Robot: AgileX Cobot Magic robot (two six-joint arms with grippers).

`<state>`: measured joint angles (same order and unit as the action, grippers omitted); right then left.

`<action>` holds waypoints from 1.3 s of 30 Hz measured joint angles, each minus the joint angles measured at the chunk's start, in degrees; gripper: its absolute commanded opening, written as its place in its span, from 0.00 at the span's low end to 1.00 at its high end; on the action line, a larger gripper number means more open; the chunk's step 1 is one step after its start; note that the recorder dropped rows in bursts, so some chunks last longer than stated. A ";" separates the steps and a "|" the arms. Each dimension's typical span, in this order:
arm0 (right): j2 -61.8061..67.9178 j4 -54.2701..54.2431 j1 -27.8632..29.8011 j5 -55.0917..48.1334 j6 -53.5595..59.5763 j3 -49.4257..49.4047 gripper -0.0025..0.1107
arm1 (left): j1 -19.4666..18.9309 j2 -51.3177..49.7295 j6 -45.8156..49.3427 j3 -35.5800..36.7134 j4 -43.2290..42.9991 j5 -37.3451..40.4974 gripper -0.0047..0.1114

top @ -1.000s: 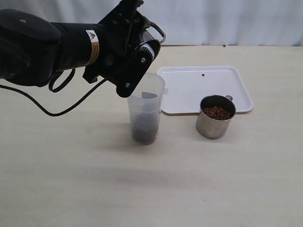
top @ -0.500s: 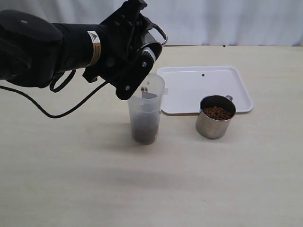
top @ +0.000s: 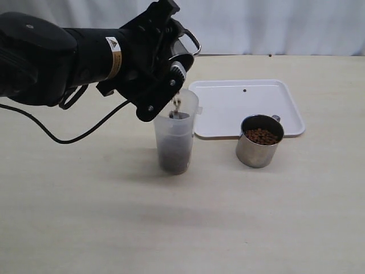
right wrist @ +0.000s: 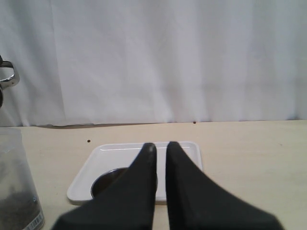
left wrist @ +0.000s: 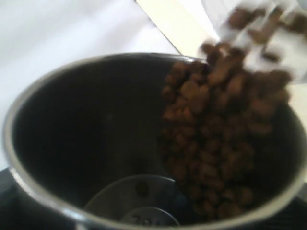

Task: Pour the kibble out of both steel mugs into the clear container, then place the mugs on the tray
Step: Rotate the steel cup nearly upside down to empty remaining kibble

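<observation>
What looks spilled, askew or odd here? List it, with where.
A dark speck, probably a stray pellet, lies on the tray. A second speck lies on the table near its far edge. Kibble from the tilted steel mug drops into the clear container; none shows around its base.

A pale beige wood-grain counter (top: pixel 171 228) stretches wide, with a white pleated curtain (top: pixel 285 25) hanging along its far edge. The light is soft and even.
</observation>
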<state>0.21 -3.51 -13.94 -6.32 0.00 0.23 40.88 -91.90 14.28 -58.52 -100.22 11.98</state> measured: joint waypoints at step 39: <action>0.00 0.00 0.00 0.00 0.00 0.00 0.07 | 0.66 0.00 16.27 -0.21 0.00 -2.05 0.04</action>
<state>0.21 -3.51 -13.94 -6.32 0.00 0.23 41.55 -91.90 30.55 -58.73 -100.22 9.94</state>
